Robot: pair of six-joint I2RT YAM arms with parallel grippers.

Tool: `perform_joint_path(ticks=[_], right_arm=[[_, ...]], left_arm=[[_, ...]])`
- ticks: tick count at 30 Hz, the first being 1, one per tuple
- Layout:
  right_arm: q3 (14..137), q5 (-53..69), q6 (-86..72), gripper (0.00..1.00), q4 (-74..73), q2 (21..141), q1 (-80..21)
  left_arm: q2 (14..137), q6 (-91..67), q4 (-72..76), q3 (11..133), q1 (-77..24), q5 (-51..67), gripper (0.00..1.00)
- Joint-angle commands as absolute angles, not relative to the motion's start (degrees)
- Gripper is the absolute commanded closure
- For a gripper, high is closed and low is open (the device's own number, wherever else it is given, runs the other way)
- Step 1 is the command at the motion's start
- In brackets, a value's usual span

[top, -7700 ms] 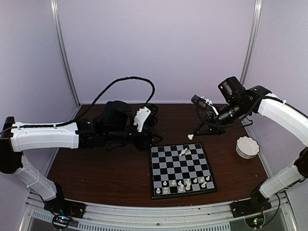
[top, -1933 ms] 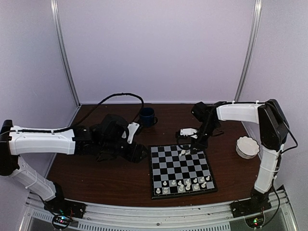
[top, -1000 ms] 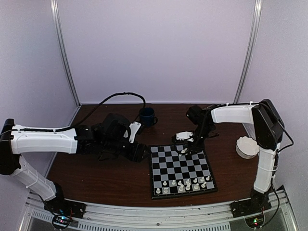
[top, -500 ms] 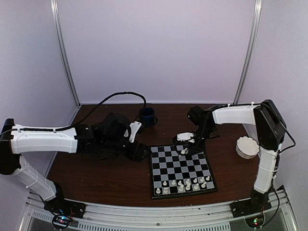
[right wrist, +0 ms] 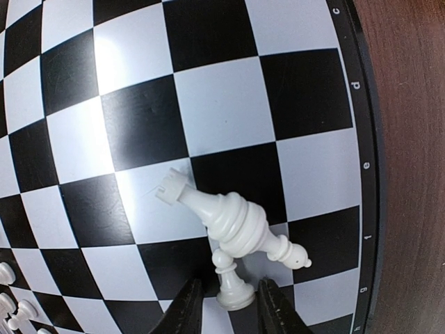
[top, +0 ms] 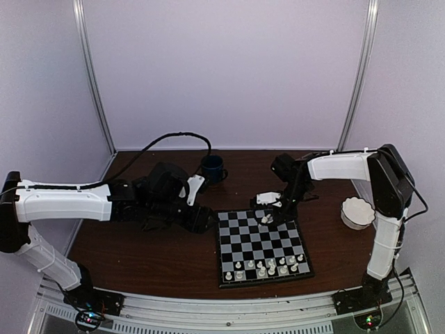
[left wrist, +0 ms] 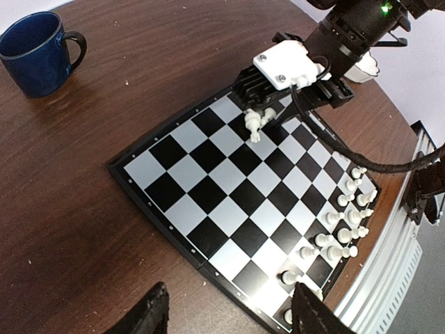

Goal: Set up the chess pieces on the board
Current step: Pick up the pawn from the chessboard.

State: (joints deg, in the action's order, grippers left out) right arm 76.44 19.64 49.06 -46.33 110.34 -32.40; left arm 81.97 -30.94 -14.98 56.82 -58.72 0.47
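The board (top: 222,252) lies right of the table's centre and also shows in the left wrist view (left wrist: 208,174) and the right wrist view (right wrist: 222,111). Several white chess pieces (top: 268,264) stand along its near edge (left wrist: 341,236). Two larger pieces (right wrist: 233,219) lie tangled near the far edge (top: 265,220). My right gripper (top: 268,214) is down at that spot (left wrist: 259,111), its jaws (right wrist: 229,306) close on either side of a small pawn (right wrist: 233,289). My left gripper (top: 198,219) hovers open and empty off the board's left corner (left wrist: 233,316).
A dark blue mug (top: 212,168) stands at the back, left of the board (left wrist: 38,52). A white scalloped bowl (top: 357,212) sits to the right of the board. A black cable (top: 167,139) loops behind the left arm.
Since the oldest frame, my right arm has come down from mid-air to the board's far edge. My left arm drew back, uncovering the mug. Over the last second almost nothing moves.
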Motion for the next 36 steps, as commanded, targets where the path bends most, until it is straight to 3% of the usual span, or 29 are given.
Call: perform_joint_path(ticks=[1, 18, 36], right_arm=[[74.48, 17.99, 48.09, 0.7, -48.35, 110.19, -32.74], [74.41, 19.55, 47.25, 0.81, -49.68, 107.9, -32.7], [75.36, 36.45, 39.25, 0.84, -54.38, 93.48, -32.7]], left_arm=[[81.72, -29.88, -14.59, 58.49, -59.03, 0.83, 0.4], [81.64, -30.14, -13.89, 58.17, -59.02, 0.88, 0.4], [82.54, -32.45, -7.24, 59.33, -59.13, 1.74, 0.4]])
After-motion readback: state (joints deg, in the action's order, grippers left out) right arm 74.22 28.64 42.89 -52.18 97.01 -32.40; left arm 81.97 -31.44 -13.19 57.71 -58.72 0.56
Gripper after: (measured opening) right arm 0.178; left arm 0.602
